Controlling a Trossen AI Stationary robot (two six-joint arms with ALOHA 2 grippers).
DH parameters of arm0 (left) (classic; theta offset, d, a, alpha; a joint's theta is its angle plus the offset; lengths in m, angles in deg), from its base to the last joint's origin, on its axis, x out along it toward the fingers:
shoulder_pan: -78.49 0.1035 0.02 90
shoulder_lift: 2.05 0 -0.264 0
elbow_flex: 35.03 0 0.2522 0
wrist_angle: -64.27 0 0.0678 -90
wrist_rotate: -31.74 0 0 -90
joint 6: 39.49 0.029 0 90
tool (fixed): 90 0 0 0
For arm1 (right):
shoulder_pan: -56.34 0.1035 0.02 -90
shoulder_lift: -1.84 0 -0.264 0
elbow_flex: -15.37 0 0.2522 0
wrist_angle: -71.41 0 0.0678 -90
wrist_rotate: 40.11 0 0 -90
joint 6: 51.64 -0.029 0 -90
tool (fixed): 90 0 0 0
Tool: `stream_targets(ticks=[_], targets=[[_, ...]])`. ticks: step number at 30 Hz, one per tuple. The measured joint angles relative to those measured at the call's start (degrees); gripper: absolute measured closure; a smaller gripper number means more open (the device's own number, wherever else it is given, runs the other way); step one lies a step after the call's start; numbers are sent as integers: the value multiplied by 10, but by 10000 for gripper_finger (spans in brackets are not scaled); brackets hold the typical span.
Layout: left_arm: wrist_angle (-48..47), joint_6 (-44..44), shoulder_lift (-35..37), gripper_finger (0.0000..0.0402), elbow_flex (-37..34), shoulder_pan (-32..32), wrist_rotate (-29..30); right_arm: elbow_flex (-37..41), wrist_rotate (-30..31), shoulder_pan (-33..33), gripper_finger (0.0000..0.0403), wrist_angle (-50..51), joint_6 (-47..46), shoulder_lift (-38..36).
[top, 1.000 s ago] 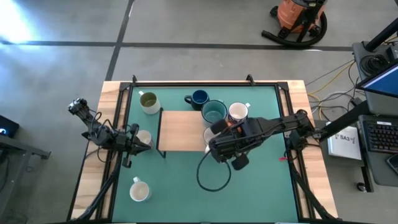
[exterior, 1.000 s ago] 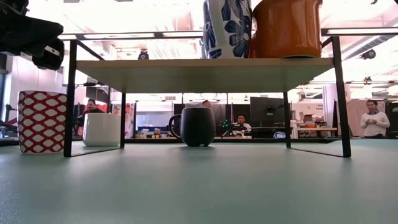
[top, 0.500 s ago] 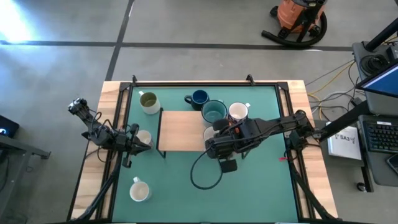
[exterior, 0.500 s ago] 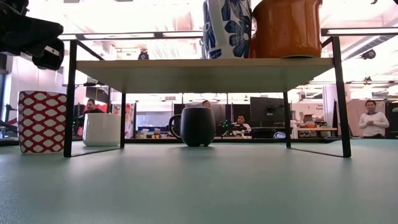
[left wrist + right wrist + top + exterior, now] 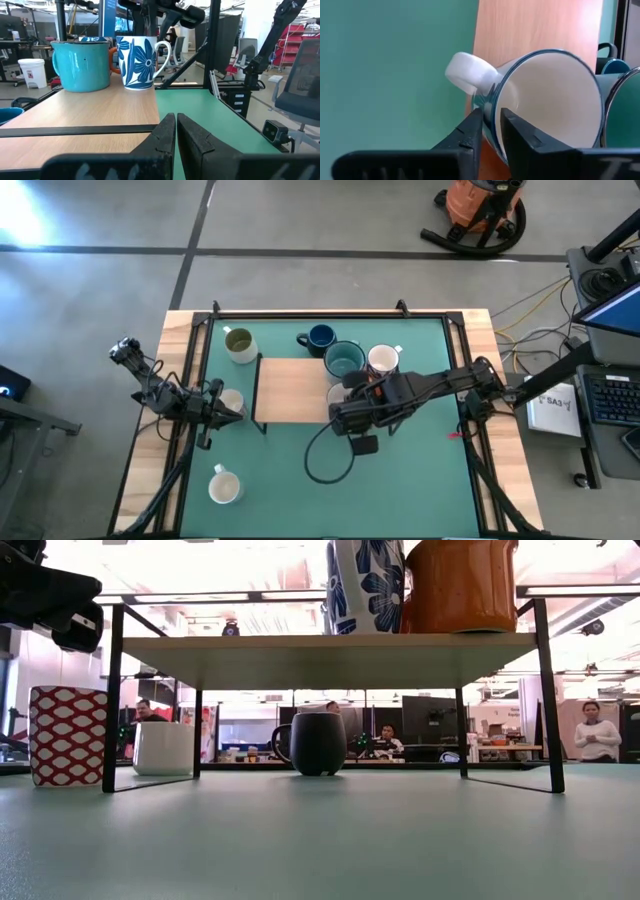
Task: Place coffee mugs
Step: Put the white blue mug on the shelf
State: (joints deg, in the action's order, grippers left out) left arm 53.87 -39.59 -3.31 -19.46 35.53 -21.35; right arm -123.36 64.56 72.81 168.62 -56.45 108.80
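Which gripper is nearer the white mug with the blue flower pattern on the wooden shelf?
Right. The right gripper is shut on the rim of the white blue-flowered mug; the left gripper waits beyond the wooden shelf's opposite end.

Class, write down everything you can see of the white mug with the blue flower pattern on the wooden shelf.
The blue-flowered mug is white and glossy, like glazed ceramic, with large blue petals outside and a plain white inside. Its white loop handle sticks out to one side. It stands upright on the wooden shelf, close beside the teal mug, with an orange mug on its other side. The right pincer grips its rim, one finger inside and one outside.
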Motion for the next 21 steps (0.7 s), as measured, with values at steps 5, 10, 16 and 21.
stream_targets(ticks=[5,10,16,21], targets=[[0,0,0,402,0,0,0,2,0,0,367,3,10,0],[0,0,0,402,0,0,0,2,0,0,368,22,20,0],[0,0,0,402,0,0,0,3,0,0,369,52,59,0],[0,0,0,402,0,0,0,3,0,0,369,56,72,0]])
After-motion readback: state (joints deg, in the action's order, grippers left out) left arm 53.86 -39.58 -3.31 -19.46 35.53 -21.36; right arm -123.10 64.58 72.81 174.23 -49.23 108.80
